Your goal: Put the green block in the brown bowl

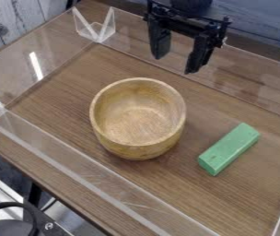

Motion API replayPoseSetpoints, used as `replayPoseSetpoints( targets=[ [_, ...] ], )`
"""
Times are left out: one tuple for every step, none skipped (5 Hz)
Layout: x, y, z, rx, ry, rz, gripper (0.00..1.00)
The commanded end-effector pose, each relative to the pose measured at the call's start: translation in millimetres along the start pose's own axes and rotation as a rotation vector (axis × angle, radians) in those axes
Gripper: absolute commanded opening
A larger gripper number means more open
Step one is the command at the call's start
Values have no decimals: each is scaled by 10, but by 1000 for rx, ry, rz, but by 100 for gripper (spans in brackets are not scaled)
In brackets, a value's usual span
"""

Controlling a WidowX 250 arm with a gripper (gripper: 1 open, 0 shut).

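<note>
Nearest you, the clear acrylic wall edges the wooden table. Just past it stands your brown bowl, upright, with nothing inside but bare wood grain. The green block lies flat on the table to the bowl's right, near it but not touching, its long side angled away from you. Farthest back, your black gripper hangs above the table with its jaws apart, holding nothing.
</note>
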State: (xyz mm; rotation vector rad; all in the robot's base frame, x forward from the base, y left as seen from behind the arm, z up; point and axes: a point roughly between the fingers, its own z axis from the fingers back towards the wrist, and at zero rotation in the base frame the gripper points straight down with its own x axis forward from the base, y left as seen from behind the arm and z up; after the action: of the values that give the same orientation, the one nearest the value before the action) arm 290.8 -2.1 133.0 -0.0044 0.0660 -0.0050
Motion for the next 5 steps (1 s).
replayPoseSetpoints(
  targets=[
    [-47,-118,-67,-19,23,-25,100],
    [-73,-339,-165,1,7,-136,100],
    [-51,-598,-279,26,-14,-240,100],
    [-35,-698,-303,44,-20,-254,100],
    [2,-705,-323,60,-23,-240,100]
  ],
)
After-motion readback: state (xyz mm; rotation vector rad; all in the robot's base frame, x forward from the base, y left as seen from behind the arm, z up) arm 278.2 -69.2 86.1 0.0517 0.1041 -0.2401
